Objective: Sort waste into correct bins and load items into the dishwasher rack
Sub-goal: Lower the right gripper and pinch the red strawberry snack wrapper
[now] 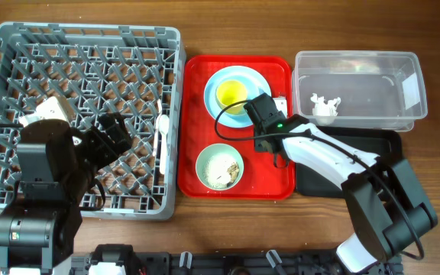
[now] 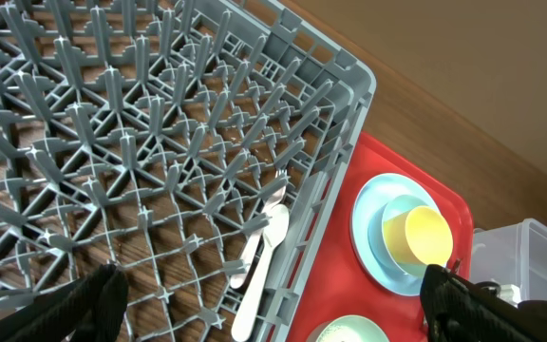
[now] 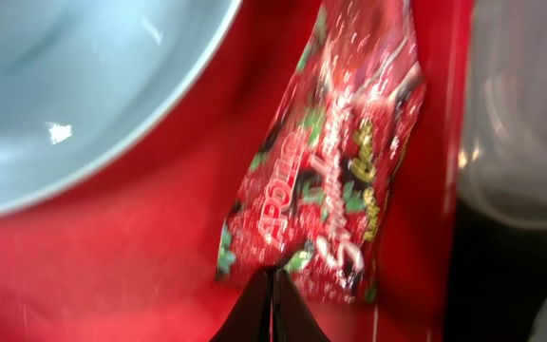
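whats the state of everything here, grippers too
left gripper: open, empty, over the rack
right gripper: shut on the edge of the red wrapper
yellow cup: upright, on the blue plate
green bowl: upright, food scraps inside
clear tub: lidless, tissue inside
white cutlery: lying in the rack
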Tool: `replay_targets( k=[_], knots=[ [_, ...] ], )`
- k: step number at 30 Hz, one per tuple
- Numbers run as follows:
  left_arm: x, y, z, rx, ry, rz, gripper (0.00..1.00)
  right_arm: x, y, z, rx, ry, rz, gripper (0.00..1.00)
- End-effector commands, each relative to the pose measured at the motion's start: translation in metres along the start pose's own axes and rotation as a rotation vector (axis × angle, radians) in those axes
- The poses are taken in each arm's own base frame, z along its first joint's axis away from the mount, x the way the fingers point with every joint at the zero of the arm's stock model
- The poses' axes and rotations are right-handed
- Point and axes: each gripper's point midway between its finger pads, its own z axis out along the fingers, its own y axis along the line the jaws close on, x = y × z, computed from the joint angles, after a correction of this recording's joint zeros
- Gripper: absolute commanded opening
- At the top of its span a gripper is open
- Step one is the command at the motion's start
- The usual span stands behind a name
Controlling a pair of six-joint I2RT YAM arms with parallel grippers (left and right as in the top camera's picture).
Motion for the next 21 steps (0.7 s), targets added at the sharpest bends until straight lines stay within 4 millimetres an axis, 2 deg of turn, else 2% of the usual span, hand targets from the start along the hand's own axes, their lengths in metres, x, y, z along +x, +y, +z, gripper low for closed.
replay_targets(
  k=[1, 5, 10, 15, 21],
  knots=[
    [-0.005, -0.002, -0.004, 0.008, -0.016, -0.015, 1.0, -0.007, -0.011, 0.003, 0.072, -0.04, -0.001, 0.04],
    [-0.005, -0.002, -0.004, 0.009, -0.015, -0.015, 1.0, -0.02, -0.008, -0.009, 0.067, -0.062, -0.1, 0.04],
    [-0.005, -0.002, -0.004, 0.009, -0.015, -0.015, 1.0, -0.037, -0.015, -0.025, 0.094, -0.126, -0.091, 0.04],
    [-0.005, -0.002, -0.004, 0.008, -0.015, -0.015, 1.0, -0.043, -0.014, -0.016, 0.083, -0.152, -0.063, 0.04],
    [-0.005, -0.002, -0.004, 0.008, -0.016, -0.015, 1.0, -0.029, -0.015, 0.004, 0.095, -0.12, -0.052, 0.04]
  ],
)
